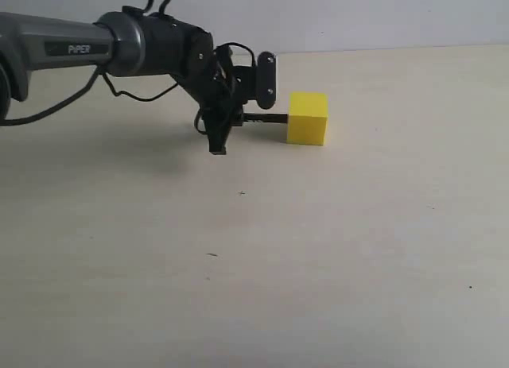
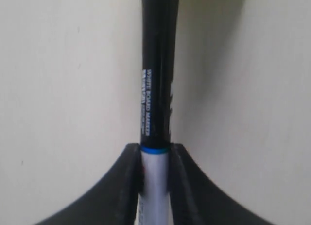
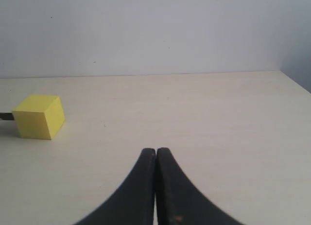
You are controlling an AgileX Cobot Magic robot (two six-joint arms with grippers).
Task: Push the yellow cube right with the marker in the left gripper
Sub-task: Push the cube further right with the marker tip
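Left gripper [image 2: 154,154] is clamped on the marker [image 2: 156,64], jaws pinching the white barrel just below the blue ring, black cap half sticking out front. The right gripper [image 3: 156,153] has its jaws pressed together with nothing in them. Biggest thing here is the pale table [image 1: 318,265], then the grey and black arm [image 1: 71,46] marked PiPER reaching in from the left of the exterior view. The yellow cube [image 1: 307,118] sits flat on the table toward the far side, just right of the left gripper and well apart from the right one. The marker lies level, its tip up against the cube's left face.
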